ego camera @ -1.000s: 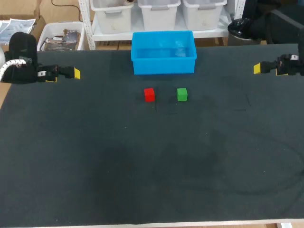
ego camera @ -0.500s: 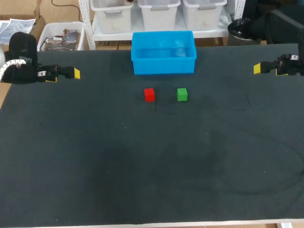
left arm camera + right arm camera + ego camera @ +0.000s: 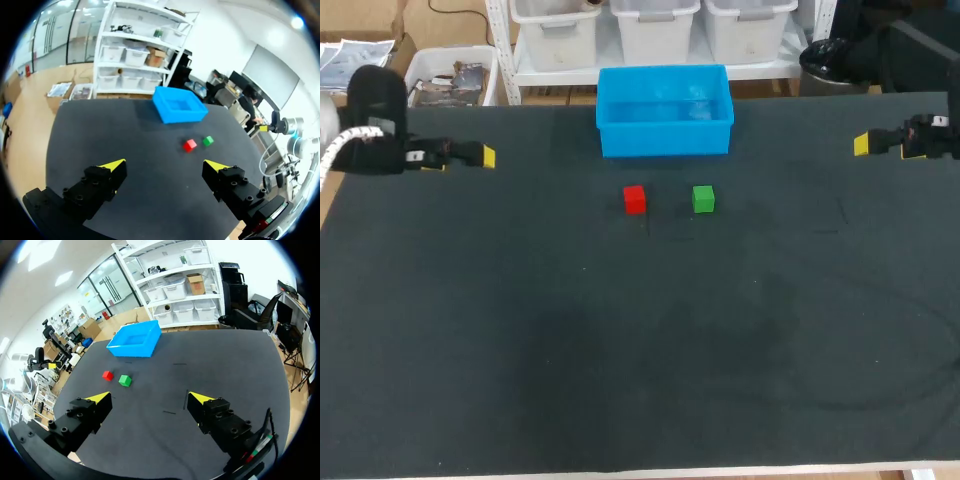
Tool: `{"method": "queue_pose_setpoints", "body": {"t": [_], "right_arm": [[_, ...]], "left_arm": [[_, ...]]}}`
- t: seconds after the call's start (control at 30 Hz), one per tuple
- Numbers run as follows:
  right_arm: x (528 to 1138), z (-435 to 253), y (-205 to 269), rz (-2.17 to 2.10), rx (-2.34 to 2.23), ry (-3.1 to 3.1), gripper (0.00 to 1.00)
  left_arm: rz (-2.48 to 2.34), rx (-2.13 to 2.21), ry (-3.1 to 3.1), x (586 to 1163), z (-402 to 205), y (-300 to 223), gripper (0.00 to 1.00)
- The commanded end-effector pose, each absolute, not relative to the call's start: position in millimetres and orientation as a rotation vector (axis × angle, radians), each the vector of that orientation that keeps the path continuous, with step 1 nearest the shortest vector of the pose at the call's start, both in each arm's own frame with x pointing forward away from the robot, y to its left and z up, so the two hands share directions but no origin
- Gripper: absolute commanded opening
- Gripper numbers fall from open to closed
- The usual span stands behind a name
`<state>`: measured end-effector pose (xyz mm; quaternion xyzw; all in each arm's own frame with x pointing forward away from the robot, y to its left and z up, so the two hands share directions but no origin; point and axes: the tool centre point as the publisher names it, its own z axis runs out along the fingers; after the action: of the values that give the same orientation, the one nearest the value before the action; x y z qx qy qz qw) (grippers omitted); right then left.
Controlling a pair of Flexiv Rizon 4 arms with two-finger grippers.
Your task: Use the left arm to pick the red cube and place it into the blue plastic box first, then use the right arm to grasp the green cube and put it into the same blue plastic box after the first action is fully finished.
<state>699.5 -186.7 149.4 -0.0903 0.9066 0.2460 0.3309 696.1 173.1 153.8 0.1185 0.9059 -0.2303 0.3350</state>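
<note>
From above, the red cube [image 3: 635, 199] and the green cube [image 3: 703, 199] sit side by side on the dark worktop [image 3: 620, 330], near each other but not touching. Both lie just in front of the blue plastic box [image 3: 665, 140], which stands at the far edge. The left claw [image 3: 480, 157] hangs at the far left, well apart from the red cube, and the right claw [image 3: 862, 145] hangs at the far right, well apart from the green one. Along the left wrist, the left claw [image 3: 165, 165] is released, its yellow-tipped fingers spread wide with nothing between them. The red cube [image 3: 189, 145] lies well ahead of it, nearer the line of one finger, with the green cube [image 3: 208, 141] just beside it and the blue plastic box [image 3: 185, 116] farther on. Along the right wrist, the right claw [image 3: 150, 398] is likewise released and bare. The green cube [image 3: 124, 380] lies ahead of it on the worktop, with the red cube [image 3: 107, 375] beside it on the left and the blue plastic box [image 3: 132, 351] beyond both.
</note>
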Motion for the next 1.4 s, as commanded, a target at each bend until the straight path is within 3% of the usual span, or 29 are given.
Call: {"method": "queue_pose_setpoints", "body": {"t": [0.03,0.5,1.4], "right_arm": [[699.3,149.8,-186.4,0.641,-0.235,2.371,1.00],[699.3,149.8,-186.4,0.641,-0.235,2.371,1.00],[699.3,149.8,-186.4,0.641,-0.235,2.371,1.00]], "left_arm": [[-0.434,0.275,2.449,705.7,163.0,149.7,1.00],[-0.259,0.260,2.523,723.0,169.6,93.7,1.00],[-0.052,0.121,2.851,749.5,148.2,31.8,1.00]]}}
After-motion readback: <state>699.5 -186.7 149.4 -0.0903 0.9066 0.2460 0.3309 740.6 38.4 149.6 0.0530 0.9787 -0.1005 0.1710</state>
